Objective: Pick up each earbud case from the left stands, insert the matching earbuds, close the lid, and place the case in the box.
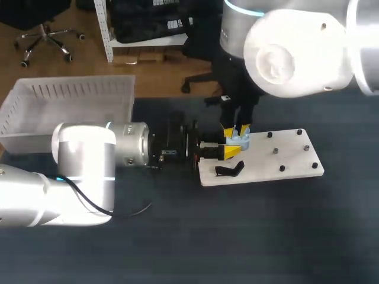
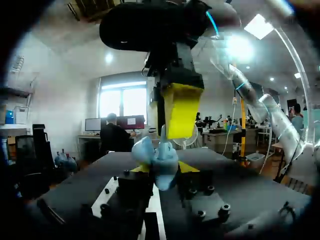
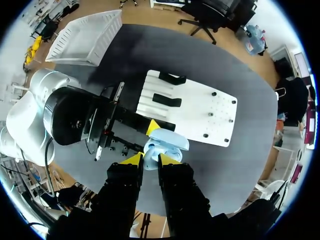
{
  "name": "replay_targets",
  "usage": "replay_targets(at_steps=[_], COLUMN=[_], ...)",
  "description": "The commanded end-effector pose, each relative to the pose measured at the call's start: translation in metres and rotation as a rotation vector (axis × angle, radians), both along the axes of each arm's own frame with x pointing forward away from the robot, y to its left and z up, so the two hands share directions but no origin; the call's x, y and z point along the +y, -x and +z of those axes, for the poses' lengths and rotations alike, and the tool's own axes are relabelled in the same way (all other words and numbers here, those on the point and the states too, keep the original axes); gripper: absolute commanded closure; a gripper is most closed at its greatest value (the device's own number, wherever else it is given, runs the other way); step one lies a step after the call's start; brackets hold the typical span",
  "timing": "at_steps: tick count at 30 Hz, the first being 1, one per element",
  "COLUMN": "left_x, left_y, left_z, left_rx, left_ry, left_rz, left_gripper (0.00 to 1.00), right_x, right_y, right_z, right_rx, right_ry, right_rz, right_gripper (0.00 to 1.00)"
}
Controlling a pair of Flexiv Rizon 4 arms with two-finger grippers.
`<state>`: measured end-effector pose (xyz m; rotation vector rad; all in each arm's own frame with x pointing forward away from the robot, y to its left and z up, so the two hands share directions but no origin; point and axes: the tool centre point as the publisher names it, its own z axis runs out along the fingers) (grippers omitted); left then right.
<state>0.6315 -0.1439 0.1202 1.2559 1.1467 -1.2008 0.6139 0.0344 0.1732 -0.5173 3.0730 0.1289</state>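
**Status: earbud case held over the board's near end**

1. Earbud case (image 1: 241, 141): pale blue, raised above the left end of the white board (image 1: 278, 160), between the two grippers. It touches neither the board nor the table (image 1: 266, 231).
2. Left gripper (image 1: 232, 151): reaches in level from the left. Its yellow tips stand one on each side of the case's lower body and press against it (best confirmed in the left wrist view).
3. Right gripper (image 3: 150, 160): points straight down onto the case from above. Its fingers are set narrow, with a pale blue earbud pinched between the tips.
4. Black stand (image 1: 230, 171): lies on the board just in front of the grippers, apart from the case.
5. Box (image 1: 65, 106): white and slatted, at the table's far left, well apart from the board.
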Motion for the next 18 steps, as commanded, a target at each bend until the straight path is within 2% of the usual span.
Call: replay_targets(at_steps=[1,18], left_x=[-0.0004,-0.0004], left_y=[-0.0005,-0.0005], left_z=[-0.0005,-0.0005], left_rx=[0.000,0.000], left_ry=[0.001,0.001], left_rz=[0.000,0.000], left_gripper=[1.00,1.00], right_x=[0.0000,0.0005], right_y=[-0.0003,-0.0022], right_z=[-0.0008,-0.0017], right_rx=[-0.001,-0.003], right_ry=[-0.001,-0.003], right_rz=[-0.001,-0.003], right_gripper=[1.00,1.00])
